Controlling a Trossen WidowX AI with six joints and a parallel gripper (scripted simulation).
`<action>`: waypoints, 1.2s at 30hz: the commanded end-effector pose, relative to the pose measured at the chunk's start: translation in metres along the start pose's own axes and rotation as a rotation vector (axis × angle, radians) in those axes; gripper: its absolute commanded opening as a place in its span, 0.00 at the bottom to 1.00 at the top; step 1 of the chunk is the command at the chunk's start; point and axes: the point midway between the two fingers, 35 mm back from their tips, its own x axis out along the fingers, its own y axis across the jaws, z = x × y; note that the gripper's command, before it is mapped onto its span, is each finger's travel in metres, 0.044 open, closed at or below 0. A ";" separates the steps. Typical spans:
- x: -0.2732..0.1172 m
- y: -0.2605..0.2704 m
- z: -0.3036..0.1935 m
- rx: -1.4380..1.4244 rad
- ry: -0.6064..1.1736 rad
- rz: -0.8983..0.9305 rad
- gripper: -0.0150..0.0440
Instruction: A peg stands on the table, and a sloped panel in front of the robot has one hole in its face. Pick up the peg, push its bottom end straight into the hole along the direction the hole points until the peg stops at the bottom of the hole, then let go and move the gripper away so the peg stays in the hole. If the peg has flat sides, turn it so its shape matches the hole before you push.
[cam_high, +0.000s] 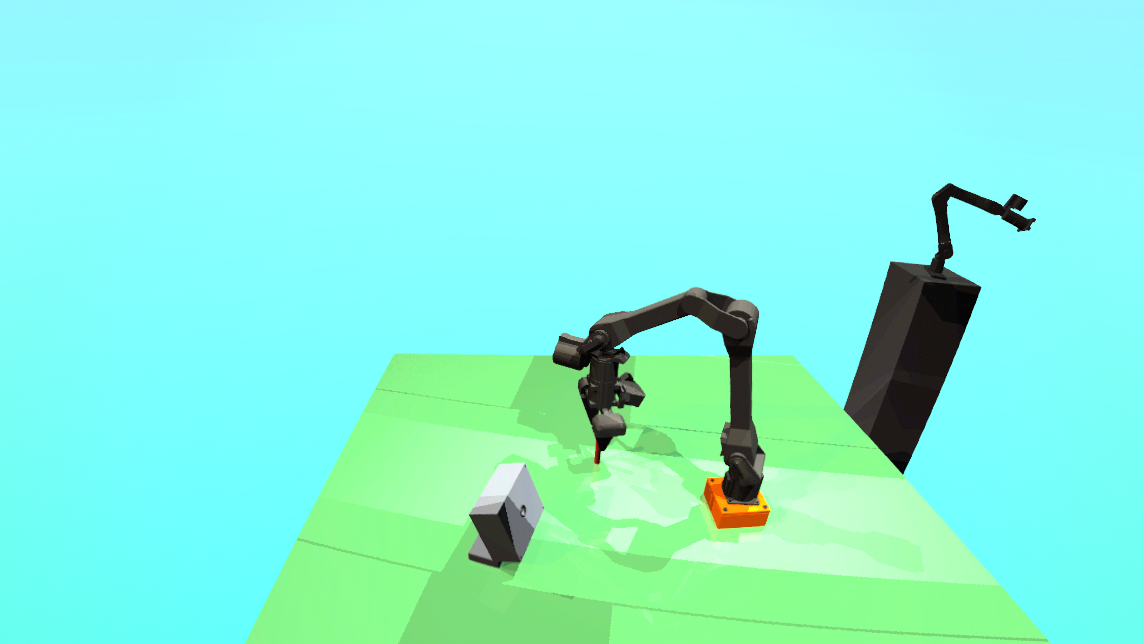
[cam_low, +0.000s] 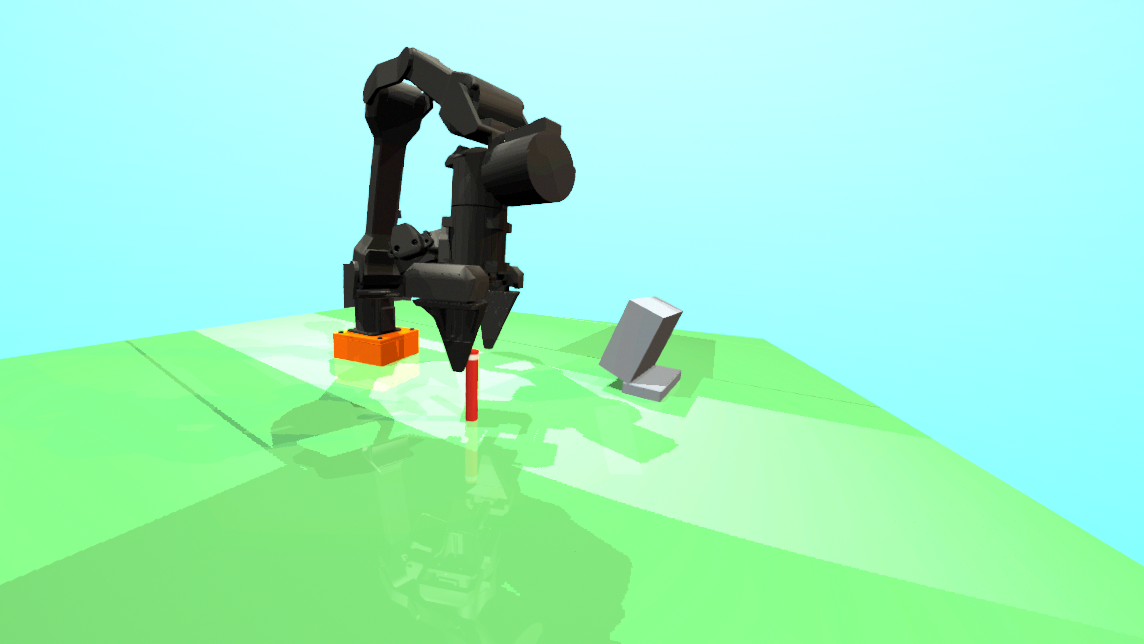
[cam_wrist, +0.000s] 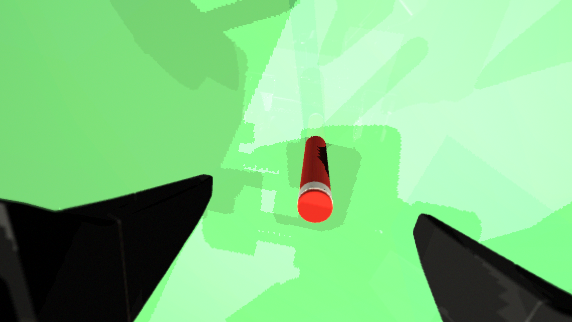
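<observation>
A round red peg with a pale band near its top stands upright on the table. My gripper is open and points down over the peg, fingertips at about the height of its top. In the wrist view the peg's top shows between the two fingers, touching neither. The grey sloped panel stands apart from the peg. Its round hole shows in the top view and is hidden in the exterior view. The panel is not in the wrist view.
The arm's orange base stands on the green table. The panel's low foot rests on the table. A dark pillar with another arm stands beyond the table's right edge in the top view.
</observation>
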 end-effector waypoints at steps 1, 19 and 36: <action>0.007 0.000 0.001 0.006 -0.007 0.000 1.00; 0.034 -0.001 0.003 0.006 -0.007 0.000 1.00; 0.030 -0.001 0.002 0.002 -0.002 -0.001 0.31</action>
